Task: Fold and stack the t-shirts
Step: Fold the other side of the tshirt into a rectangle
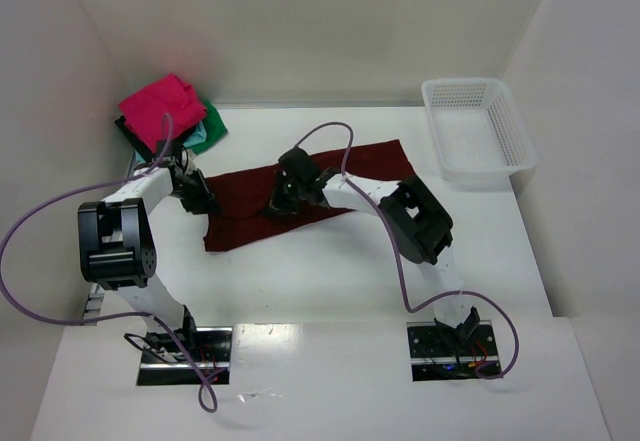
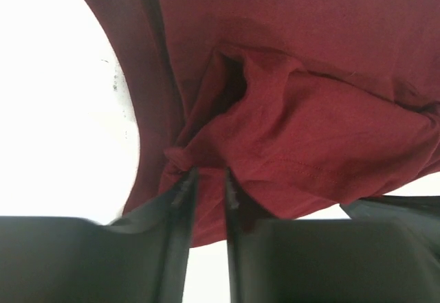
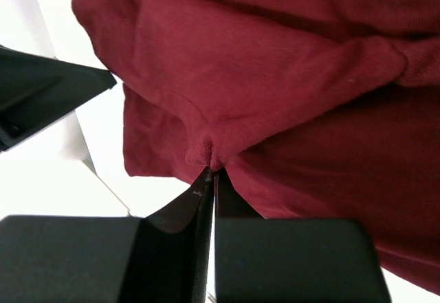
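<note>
The maroon t-shirt [image 1: 240, 219] lies stretched across the middle of the table, partly folded. My left gripper [image 1: 203, 201] is at its left edge. In the left wrist view the gripper [image 2: 210, 174] is slightly open over a bunched fold of the shirt [image 2: 309, 110]. My right gripper [image 1: 283, 199] is over the shirt's middle. In the right wrist view it [image 3: 212, 172] is shut on a pucker of the shirt [image 3: 275, 62]. At the back left is a pile with a pink shirt [image 1: 160, 106] on top of green [image 1: 212, 126], light blue [image 1: 197, 138] and black [image 1: 125, 131] ones.
A white mesh basket [image 1: 433, 126] stands at the back right. White walls enclose the table at the back and on both sides. The arms' cables loop over the near table.
</note>
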Robot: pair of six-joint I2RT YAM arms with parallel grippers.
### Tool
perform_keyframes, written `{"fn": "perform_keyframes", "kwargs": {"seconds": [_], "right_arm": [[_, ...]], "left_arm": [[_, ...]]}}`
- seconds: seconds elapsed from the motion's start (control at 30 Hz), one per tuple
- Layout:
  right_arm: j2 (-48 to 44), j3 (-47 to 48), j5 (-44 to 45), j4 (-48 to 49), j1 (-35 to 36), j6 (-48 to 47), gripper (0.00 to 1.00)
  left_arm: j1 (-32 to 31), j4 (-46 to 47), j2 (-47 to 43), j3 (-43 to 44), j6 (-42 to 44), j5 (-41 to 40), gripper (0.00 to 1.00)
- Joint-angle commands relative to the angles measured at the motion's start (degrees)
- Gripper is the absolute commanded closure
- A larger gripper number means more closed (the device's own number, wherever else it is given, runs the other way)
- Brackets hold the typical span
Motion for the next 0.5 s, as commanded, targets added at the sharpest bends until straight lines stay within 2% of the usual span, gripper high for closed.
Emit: {"fn": "perform_keyframes", "kwargs": {"seconds": [0.0,0.07,0.13,0.2,0.33,0.47], "right_arm": [[0.4,4.5,2.3,-1.3,0.6,-1.7,1.00],[0.4,5.9,3.6,-1.9,0.6,-2.4,1.00],[0.4,6.4,4.5,-3.0,0.0,-3.1,1.00],[0.4,7.0,4.5,-3.0,-1.5,-3.7,1.00],[1.5,7.5,3.7,-3.0,-2.6,-3.7,1.00],[2.9,10.1,2.6,-3.0,-2.6,-4.2,1.00]], "left_arm": [[0.4,0.0,0.6,-0.1,1.6,2.3,0.68],[0.4,-0.5,-0.7,0.5,1.6,2.3,0.60],[0.4,-1.0,-1.4,0.5,1.6,2.3,0.45],[0.4,-1.0,-1.4,-0.2,1.6,2.3,0.37],[0.4,0.2,0.1,-0.8,1.0,2.3,0.36],[0.4,1.3,2.8,0.1,1.0,2.9,0.46]]}}
